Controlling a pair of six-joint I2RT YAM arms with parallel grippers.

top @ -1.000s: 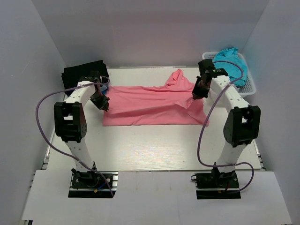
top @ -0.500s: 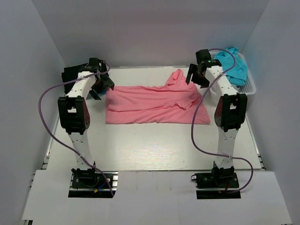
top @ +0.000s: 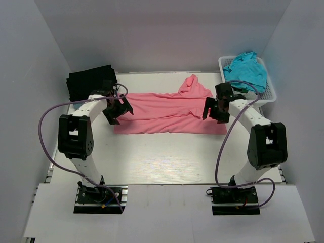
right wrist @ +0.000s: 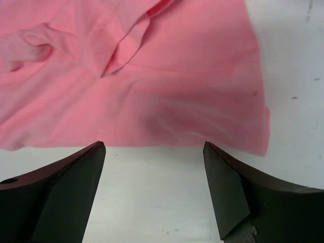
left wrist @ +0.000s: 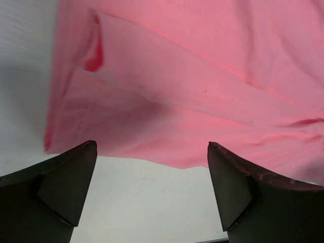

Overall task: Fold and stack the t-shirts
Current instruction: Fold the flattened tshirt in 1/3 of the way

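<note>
The pink shirt [top: 167,112] is lying spread flat across the middle of the table [top: 162,157], with 1 sleeve bunching at its far right. The left gripper [top: 118,109] is hanging over its left end and the right gripper [top: 215,109] over its right end, both with jaws gaping wide and holding nothing. A black shirt [top: 88,81] is sitting far left, and a teal shirt [top: 247,68] is filling the basket [top: 273,94].

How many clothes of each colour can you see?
Pink shirt: 1
Black cloth pile: 1
Teal cloth bundle in the basket: 1
Light blue cloth under the black pile: 1
Grey cloth under the teal bundle: 1
Total: 5
</note>
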